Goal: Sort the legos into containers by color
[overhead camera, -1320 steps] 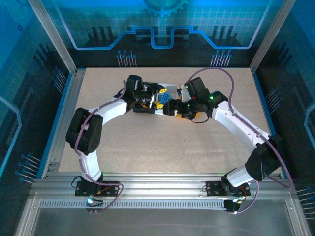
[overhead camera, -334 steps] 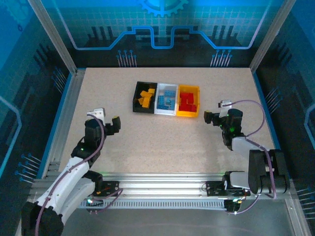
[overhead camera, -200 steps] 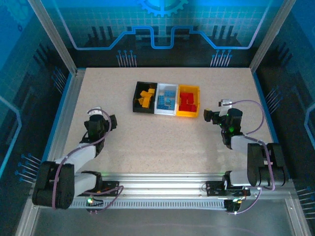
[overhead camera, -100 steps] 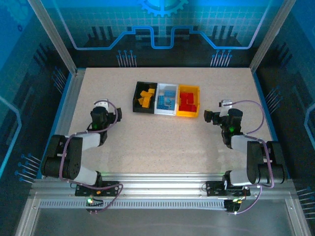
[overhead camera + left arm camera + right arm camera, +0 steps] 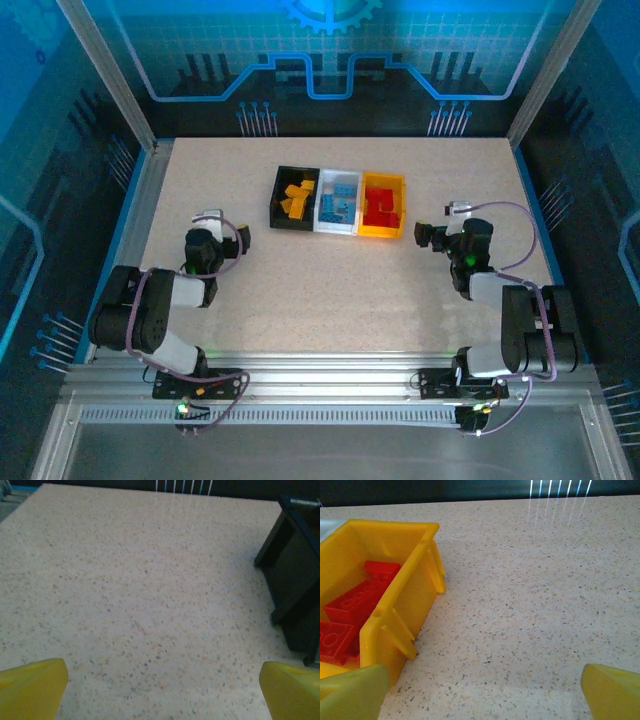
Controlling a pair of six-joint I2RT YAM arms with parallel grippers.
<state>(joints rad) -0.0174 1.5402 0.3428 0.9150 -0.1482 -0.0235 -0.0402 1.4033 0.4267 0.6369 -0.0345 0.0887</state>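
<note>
While the legos (image 5: 380,210) sit sorted in the containers (image 5: 382,235) at twelve o'clock, my left gripper (image 5: 228,230) at nine and right gripper (image 5: 436,228) at three stand spread, empty.

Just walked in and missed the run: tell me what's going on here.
Sorting looks done. The orange-yellow bricks lie in the black bin, blue bricks in the white bin, red bricks in the orange-yellow bin. The left gripper and right gripper are open and empty, on either side of the bins.
</note>
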